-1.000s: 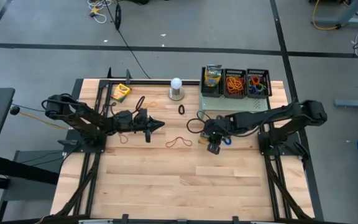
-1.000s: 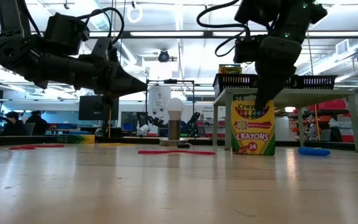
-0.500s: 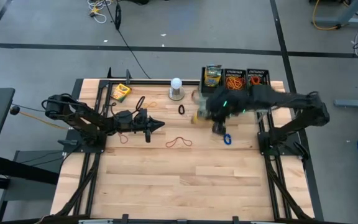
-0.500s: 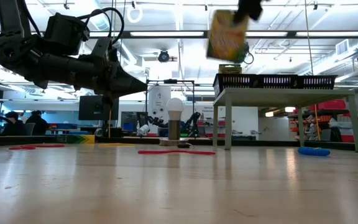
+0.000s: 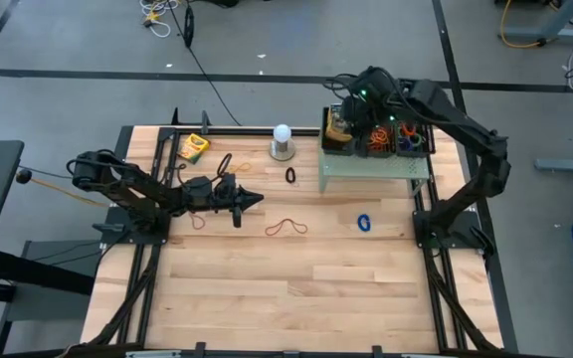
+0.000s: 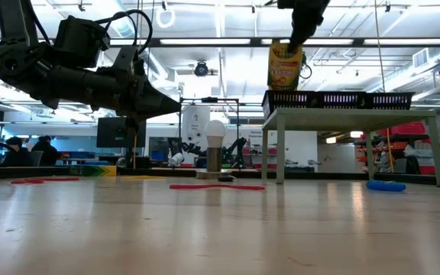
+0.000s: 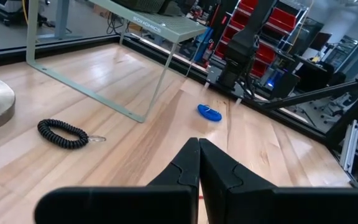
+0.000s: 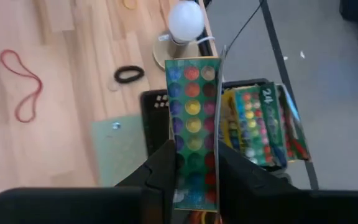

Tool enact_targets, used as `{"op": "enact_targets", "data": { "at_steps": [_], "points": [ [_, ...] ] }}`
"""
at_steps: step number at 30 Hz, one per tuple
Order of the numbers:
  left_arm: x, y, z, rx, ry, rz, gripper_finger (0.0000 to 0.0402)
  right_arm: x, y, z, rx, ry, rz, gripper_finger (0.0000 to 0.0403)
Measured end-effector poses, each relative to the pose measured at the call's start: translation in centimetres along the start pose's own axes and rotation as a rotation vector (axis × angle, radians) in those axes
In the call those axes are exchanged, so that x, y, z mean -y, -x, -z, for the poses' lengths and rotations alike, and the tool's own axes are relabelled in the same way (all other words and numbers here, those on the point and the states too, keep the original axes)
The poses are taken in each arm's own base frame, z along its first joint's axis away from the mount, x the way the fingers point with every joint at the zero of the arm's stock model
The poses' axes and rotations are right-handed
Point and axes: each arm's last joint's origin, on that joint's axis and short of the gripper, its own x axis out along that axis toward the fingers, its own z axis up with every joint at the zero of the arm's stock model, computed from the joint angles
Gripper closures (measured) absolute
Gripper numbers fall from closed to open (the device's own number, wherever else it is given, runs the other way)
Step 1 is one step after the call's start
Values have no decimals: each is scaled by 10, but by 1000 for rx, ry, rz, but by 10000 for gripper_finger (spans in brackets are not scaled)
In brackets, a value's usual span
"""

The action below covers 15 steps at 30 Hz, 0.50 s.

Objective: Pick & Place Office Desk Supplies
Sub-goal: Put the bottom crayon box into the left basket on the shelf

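**Crayon box held over the baskets**

At the upper right of the high view, we see the right gripper (image 5: 343,117) holding a crayon box (image 6: 285,64) above the leftmost black mesh basket (image 5: 339,142), its fingers (image 8: 160,167) clamped on the box's sides. That basket, on the pale green riser (image 5: 374,165), already has another crayon box (image 8: 263,127) in it, which we make out in the right wrist view. The two baskets to its right hold rubber bands (image 5: 375,134) and coloured coils. Left of centre, the left gripper (image 5: 257,200) hangs over the table (image 5: 296,288), fingers fully closed and empty. On the wood we find a red band (image 5: 286,228), a blue coil (image 5: 364,222), a black coil (image 5: 290,176) and a third crayon box (image 5: 194,147) at upper left.
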Motion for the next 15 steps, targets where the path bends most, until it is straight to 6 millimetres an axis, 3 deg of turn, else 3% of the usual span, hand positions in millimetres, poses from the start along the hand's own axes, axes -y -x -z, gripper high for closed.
{"op": "enact_targets", "data": {
  "at_steps": [6,15],
  "points": [
    [0,0,0,0,2,0,394,16,-12,3,-31,43,-2,314],
    [0,0,0,0,-1,0,393,23,-37,1,-99,90,-41,314]
  ]
}}
